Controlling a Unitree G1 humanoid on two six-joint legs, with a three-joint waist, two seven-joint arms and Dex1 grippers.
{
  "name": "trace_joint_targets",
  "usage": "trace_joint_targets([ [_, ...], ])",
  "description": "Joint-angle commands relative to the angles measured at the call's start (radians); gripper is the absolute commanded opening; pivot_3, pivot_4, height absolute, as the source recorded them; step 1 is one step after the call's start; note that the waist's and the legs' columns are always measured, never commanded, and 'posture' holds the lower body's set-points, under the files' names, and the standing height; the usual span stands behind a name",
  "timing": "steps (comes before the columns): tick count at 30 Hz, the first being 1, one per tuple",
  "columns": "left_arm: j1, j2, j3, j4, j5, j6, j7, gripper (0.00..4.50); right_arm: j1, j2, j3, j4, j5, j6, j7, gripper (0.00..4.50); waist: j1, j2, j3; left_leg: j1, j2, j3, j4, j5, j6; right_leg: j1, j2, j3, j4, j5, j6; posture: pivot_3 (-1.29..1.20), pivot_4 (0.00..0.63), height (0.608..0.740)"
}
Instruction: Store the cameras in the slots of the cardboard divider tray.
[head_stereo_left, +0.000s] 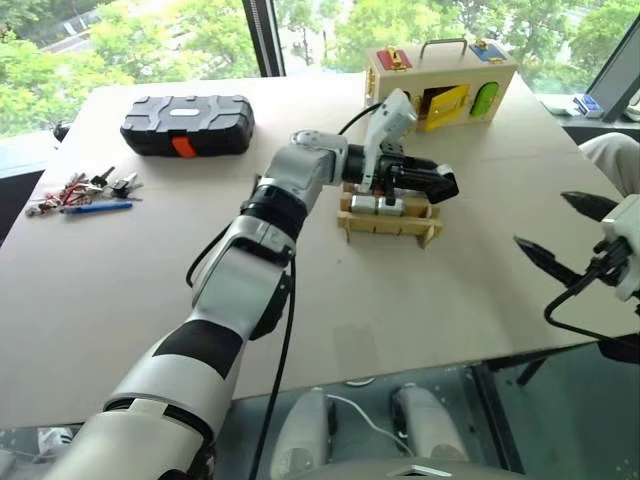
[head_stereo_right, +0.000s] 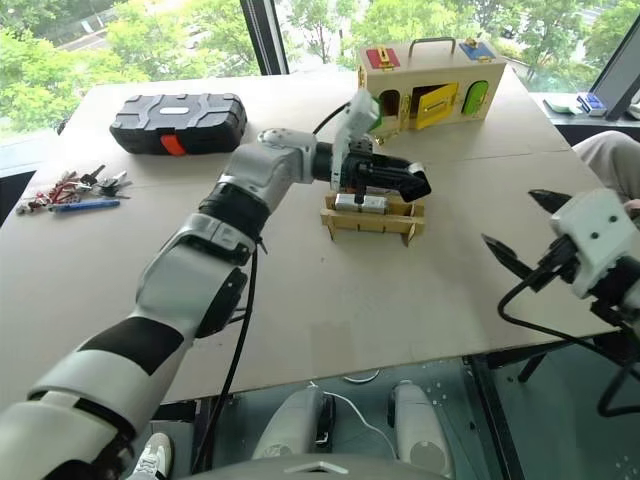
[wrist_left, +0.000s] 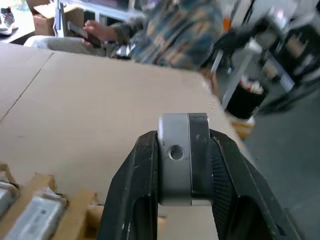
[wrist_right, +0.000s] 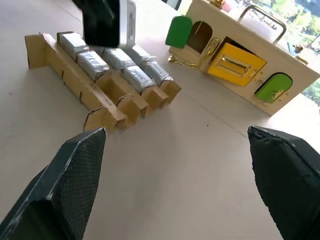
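My left gripper (head_stereo_left: 445, 186) reaches to the right just above the cardboard divider tray (head_stereo_left: 390, 228). It is shut on a camera (wrist_left: 175, 155), a silver block with a black face. That held camera (wrist_right: 107, 22) hangs over the tray's (wrist_right: 75, 75) far end. Several silver cameras (wrist_right: 92, 62) lie side by side in the tray's slots, and the nearest slots hold some too. My right gripper (head_stereo_left: 548, 222) stands open near the table's right edge, well apart from the tray, with nothing between its fingers (wrist_right: 65, 190).
A wooden box with coloured doors (head_stereo_left: 440, 85) stands just behind the tray. A black case (head_stereo_left: 187, 125) lies at the back left. Keys and a blue pen (head_stereo_left: 85, 190) lie near the left edge. A seated person (wrist_left: 170, 30) is beyond the table's right side.
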Motion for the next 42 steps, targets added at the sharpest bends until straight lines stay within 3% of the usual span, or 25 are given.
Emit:
trace_joint_targets([
  [1, -0.053, -0.012, -0.003, 0.118, 0.112, -0.197, 0.002, 0.75, 0.012, -0.019, -0.031, -0.032, 0.052, -0.016, 0.013, 4.50, 0.000, 0.000, 0.000, 0.000, 0.000, 0.000, 0.000, 0.000, 0.001, 0.000, 0.000, 0.000, 0.000, 0.000, 0.001, 0.00, 0.150, 0.740],
  [7, -0.095, -0.012, 0.022, 0.221, 0.230, -0.281, 0.046, 0.75, -0.017, -0.011, -0.014, -0.062, 0.157, -0.020, -0.001, 4.50, 0.004, 0.000, 0.000, -0.012, -0.001, -0.001, 0.004, -0.001, 0.001, -0.009, 0.000, 0.000, 0.000, 0.003, 0.004, 0.00, 0.150, 0.740],
  [18, -0.103, -0.079, 0.090, 0.259, 0.323, -0.301, 0.152, 0.75, -0.047, -0.032, 0.030, -0.036, 0.173, -0.040, -0.016, 4.50, 0.013, 0.000, 0.000, -0.013, -0.002, -0.002, 0.004, -0.001, 0.002, -0.009, -0.001, -0.001, -0.001, 0.003, 0.005, 0.00, 0.150, 0.740],
  [23, -0.096, -0.084, 0.053, 0.265, 0.419, -0.374, 0.257, 0.75, -0.022, -0.028, 0.017, -0.046, 0.171, -0.050, -0.023, 4.50, 0.009, 0.000, 0.000, -0.012, -0.001, -0.002, 0.004, -0.001, 0.002, -0.009, -0.001, -0.001, 0.001, 0.003, 0.005, 0.00, 0.150, 0.740],
  [40, -0.086, -0.100, 0.037, 0.282, 0.558, -0.405, 0.242, 0.75, 0.066, -0.016, 0.009, -0.095, 0.160, -0.074, -0.083, 4.50, 0.005, 0.000, 0.000, -0.011, -0.002, -0.002, 0.005, -0.001, 0.002, -0.009, -0.001, 0.000, 0.003, 0.003, 0.005, 0.00, 0.150, 0.740],
  [42, -0.091, -0.097, 0.056, 0.282, 0.539, -0.385, 0.188, 1.80, 0.075, -0.012, 0.010, -0.097, 0.161, -0.076, -0.087, 4.50, 0.005, 0.000, 0.000, -0.011, -0.002, -0.002, 0.005, -0.001, 0.002, -0.009, -0.001, 0.000, 0.003, 0.003, 0.005, 0.00, 0.150, 0.740],
])
